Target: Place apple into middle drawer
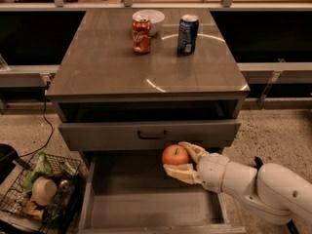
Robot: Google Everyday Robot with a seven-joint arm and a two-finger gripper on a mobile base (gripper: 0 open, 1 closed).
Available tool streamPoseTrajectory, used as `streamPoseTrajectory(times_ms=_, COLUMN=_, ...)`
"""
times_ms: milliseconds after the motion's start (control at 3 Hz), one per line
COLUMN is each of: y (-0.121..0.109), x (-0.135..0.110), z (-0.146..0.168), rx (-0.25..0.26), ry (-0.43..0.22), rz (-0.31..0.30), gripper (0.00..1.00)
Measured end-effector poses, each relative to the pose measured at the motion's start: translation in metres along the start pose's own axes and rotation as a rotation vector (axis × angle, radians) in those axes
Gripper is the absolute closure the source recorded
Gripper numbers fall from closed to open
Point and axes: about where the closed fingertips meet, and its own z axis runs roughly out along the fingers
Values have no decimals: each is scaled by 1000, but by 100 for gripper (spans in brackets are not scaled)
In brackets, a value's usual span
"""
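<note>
The round red-orange apple (pixel 175 155) is held in my gripper (pixel 174 157), whose pale fingers (pixel 191 149) close on it from above and below. My white arm reaches in from the lower right. The apple hangs over the back part of the middle drawer (pixel 141 206), a long grey box pulled out at the bottom of the cabinet, with a bare floor and thin side walls. The apple is just below the grey drawer front and above the drawer floor, not touching it.
A grey drawer front with a dark curved handle (pixel 151 134) sits slightly open above. On the cabinet top (pixel 112 72) stand a red soda can (pixel 142 35), a blue can (pixel 187 34) and a white bowl (pixel 148 17). A wire basket (pixel 41 194) of items stands on the floor at left.
</note>
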Motion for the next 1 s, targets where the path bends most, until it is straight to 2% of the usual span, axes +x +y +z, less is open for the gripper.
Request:
streamPoseTrajectory(times_ms=333, y=0, x=0, z=0, rx=0, ry=0, rz=0, gripper=100)
streamPoseTrajectory(times_ms=667, y=14, x=27, z=29, rx=-63, ry=9, rz=12, gripper=100)
streamPoseTrajectory(times_ms=1000, y=34, x=72, z=63, rx=-147, ry=28, rz=66, gripper=100)
